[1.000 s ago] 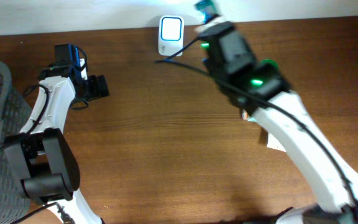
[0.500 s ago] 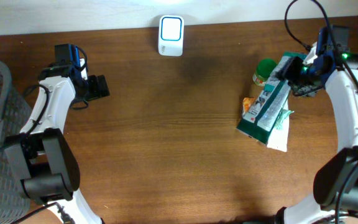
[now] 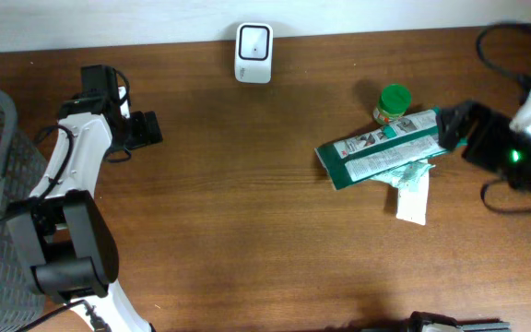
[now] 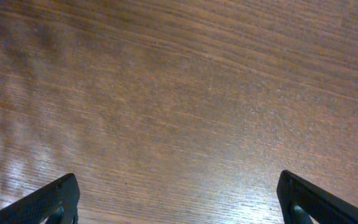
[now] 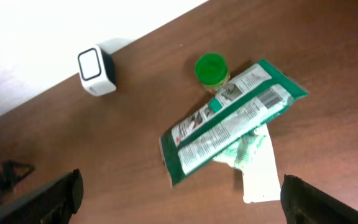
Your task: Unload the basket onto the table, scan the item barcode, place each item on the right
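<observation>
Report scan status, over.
Left end effector open, right end effector open, both empty. Green packet lies atop white sachet, beside green-lidded jar. Nothing between it and scanner.

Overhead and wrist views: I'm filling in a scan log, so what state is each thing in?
Scanner: standing at the far edge.
Green packet: lying flat, printed side up, unheld.
Jar: upright, green lid on.
White pouch: flat, partly under the green packet.
Left gripper: open, empty.
Right gripper: open, empty.
</observation>
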### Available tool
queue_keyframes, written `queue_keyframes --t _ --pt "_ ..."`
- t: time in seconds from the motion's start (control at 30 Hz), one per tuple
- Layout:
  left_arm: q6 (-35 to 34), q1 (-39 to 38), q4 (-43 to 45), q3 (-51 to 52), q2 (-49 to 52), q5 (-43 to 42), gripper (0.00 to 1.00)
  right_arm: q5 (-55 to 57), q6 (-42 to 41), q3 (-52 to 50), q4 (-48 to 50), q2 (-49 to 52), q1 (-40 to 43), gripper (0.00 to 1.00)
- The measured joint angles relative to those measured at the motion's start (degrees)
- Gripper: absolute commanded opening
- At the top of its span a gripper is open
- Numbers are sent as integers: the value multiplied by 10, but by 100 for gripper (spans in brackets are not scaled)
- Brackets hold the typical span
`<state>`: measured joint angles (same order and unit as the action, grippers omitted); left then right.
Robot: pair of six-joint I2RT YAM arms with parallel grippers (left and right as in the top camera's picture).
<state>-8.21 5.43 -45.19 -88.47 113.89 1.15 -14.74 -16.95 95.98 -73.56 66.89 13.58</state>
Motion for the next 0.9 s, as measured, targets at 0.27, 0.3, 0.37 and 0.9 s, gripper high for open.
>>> queue_keyframes --t 0.27,0.3,0.37,0.9 --pt "0 0 1 0 0 0 99 -3 15 2 -232 -104 0 98" --pt "0 0 0 0 0 0 99 -2 15 2 -234 -104 0 98" --pt "0 0 0 0 0 0 99 -1 16 2 -234 -103 0 98" --pt "0 0 0 0 0 0 99 -75 219 1 -127 -146 0 98"
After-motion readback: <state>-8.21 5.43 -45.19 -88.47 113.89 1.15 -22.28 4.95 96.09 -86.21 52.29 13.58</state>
